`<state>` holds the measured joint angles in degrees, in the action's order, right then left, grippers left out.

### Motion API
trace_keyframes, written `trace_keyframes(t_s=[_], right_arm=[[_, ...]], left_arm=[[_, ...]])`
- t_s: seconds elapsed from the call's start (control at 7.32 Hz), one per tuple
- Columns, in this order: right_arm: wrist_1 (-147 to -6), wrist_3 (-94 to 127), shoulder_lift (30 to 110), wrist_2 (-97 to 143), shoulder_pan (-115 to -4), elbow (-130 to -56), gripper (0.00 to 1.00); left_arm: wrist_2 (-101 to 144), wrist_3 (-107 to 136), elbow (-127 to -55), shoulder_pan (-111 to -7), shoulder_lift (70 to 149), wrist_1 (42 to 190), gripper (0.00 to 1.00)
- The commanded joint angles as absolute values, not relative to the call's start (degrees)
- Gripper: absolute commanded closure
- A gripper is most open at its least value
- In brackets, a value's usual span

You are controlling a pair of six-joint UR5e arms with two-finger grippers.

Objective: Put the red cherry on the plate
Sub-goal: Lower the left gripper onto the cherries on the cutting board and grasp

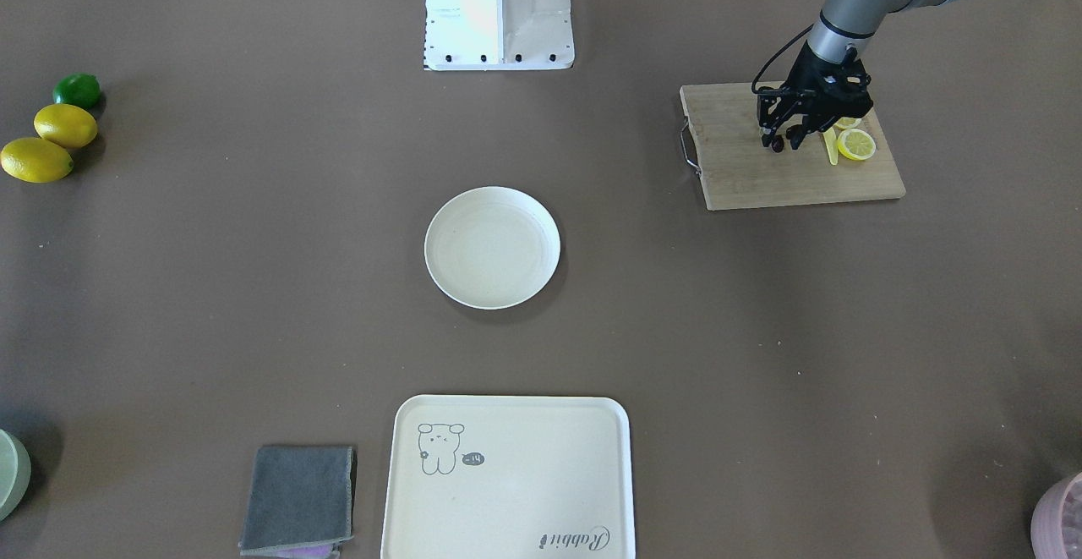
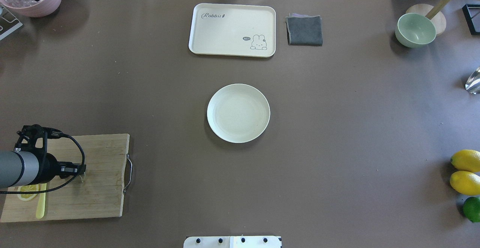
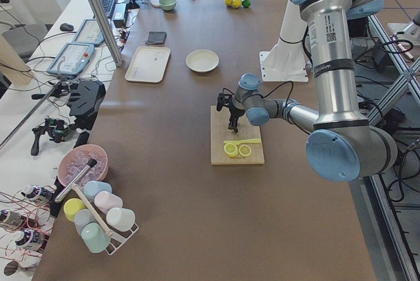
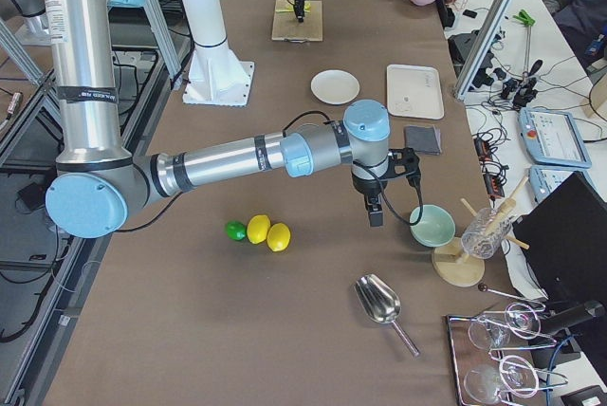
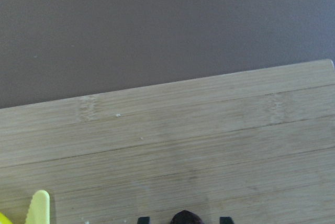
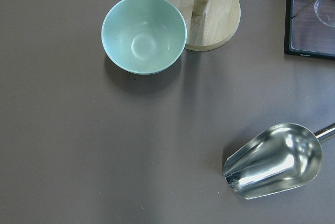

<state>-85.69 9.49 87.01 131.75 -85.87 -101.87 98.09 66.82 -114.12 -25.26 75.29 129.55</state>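
The red cherry shows as a small dark blob on the wooden cutting board, at the table's left end. My left gripper points down over it, open, one finger on each side of the fruit. In the left wrist view the cherry sits at the bottom edge with a gap to each fingertip. The cream-white plate lies bare at the table's middle, well away from the board. My right gripper hangs beside the green bowl in the exterior right view only; I cannot tell its state.
Two lemon slices and a yellow knife lie on the board beside the gripper. A rabbit-print tray and a grey cloth sit beyond the plate. Two lemons, a lime and a metal scoop are at the right end.
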Motion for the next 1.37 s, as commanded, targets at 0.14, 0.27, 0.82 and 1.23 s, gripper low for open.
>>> trace_keyframes(t_s=[0.14, 0.27, 0.82, 1.23], right_arm=[[-85.7, 9.5, 87.0, 131.8, -85.9, -101.9, 0.00], [-85.7, 9.5, 87.0, 131.8, -85.9, -101.9, 0.00], [-85.7, 9.5, 87.1, 131.8, -85.9, -102.0, 0.00], [-85.5, 9.3, 88.8, 131.8, -86.8, -102.4, 0.00]], left_arm=[[98.1, 66.9, -114.2, -25.0, 75.2, 129.6, 0.86], [98.1, 66.9, -114.5, -25.3, 75.2, 129.6, 1.00], [98.6, 67.1, -118.3, -27.6, 78.7, 129.5, 1.00], [98.8, 67.6, -117.3, -29.3, 90.4, 126.7, 1.00]])
